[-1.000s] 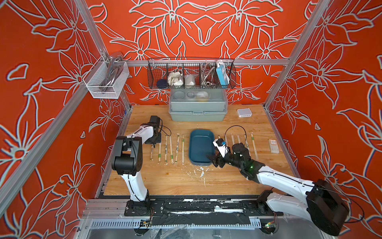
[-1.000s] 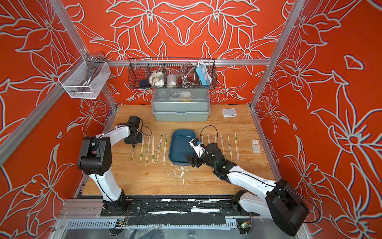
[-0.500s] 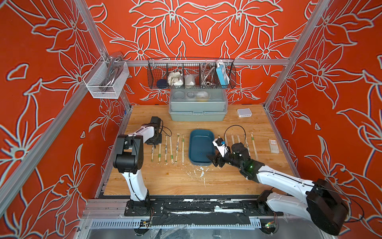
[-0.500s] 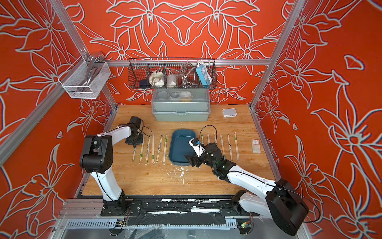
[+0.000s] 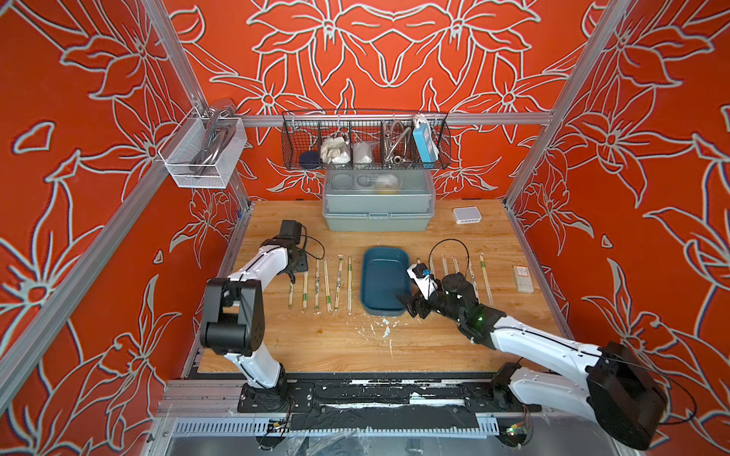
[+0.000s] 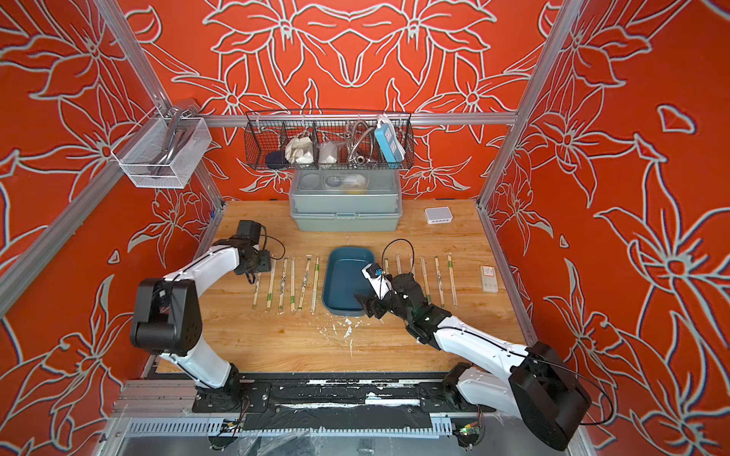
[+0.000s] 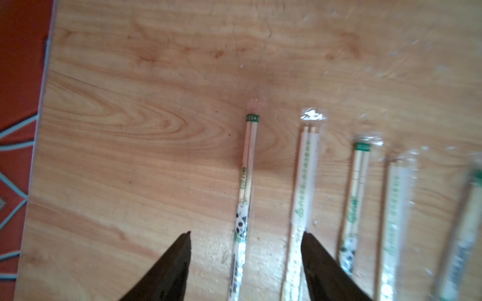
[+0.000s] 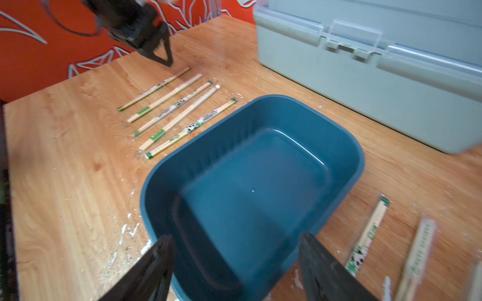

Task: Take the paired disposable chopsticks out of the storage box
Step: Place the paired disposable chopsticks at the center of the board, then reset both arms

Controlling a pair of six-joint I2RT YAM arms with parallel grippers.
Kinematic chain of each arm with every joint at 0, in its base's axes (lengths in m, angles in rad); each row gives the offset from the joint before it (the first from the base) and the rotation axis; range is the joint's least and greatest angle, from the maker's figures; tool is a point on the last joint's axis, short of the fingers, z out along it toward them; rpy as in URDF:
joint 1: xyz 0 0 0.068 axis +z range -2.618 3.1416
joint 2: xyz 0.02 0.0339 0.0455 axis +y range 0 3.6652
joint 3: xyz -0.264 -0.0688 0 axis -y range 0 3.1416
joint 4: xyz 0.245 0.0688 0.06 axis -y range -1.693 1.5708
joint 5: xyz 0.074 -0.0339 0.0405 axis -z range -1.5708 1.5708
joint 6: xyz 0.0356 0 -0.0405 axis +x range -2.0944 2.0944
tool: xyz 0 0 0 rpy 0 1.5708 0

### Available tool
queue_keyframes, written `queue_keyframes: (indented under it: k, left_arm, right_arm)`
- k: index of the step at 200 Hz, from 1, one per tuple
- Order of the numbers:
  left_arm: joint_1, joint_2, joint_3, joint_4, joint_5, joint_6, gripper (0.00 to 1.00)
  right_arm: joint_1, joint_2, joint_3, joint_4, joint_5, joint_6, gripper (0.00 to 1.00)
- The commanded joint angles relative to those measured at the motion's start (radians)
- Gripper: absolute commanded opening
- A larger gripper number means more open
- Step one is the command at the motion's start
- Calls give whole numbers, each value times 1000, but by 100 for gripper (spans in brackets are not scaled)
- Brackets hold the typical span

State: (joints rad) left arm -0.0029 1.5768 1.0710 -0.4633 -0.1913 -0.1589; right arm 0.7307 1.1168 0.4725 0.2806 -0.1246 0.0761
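Right wrist view shows the box (image 8: 260,116) empty, so the right tool (image 8: 236,235) hangs wide open. Left tool (image 7: 245,232) is wide too, over chopsticks (image 7: 247,166) laid on the table (image 7: 130,104).

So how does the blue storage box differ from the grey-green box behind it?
The storage box is dark blue, open-topped and empty; the grey-green box is pale and lidded. The storage box looks smaller and shallower than the grey-green box. Both are plastic and sit on the table.

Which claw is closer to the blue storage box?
Right. The right claw sits at the near corner of the storage box; the left claw is beyond the row of chopsticks, over the outermost pair.
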Motion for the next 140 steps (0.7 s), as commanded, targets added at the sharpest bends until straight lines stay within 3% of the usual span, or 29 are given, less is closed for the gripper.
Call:
queue_keyframes:
  k: [1, 26, 71, 105, 140]
  left_arm:
    - [-15, -175, -112, 166, 137, -34, 71]
    - [-34, -388, -334, 427, 175, -30, 77]
    - [-35, -616, -650, 770, 52, 29, 95]
    - [-29, -541, -745, 951, 40, 105, 100]
    - [-27, -430, -714, 958, 58, 155, 100]
  right_arm:
    - [-5, -41, 86, -118, 312, 79, 88]
    - [-50, -79, 118, -154, 527, 100, 100]
    - [-286, -101, 61, -56, 674, 69, 100]
    - [-397, -68, -44, 149, 717, -93, 100]
    - [-519, 36, -41, 126, 617, -20, 100]
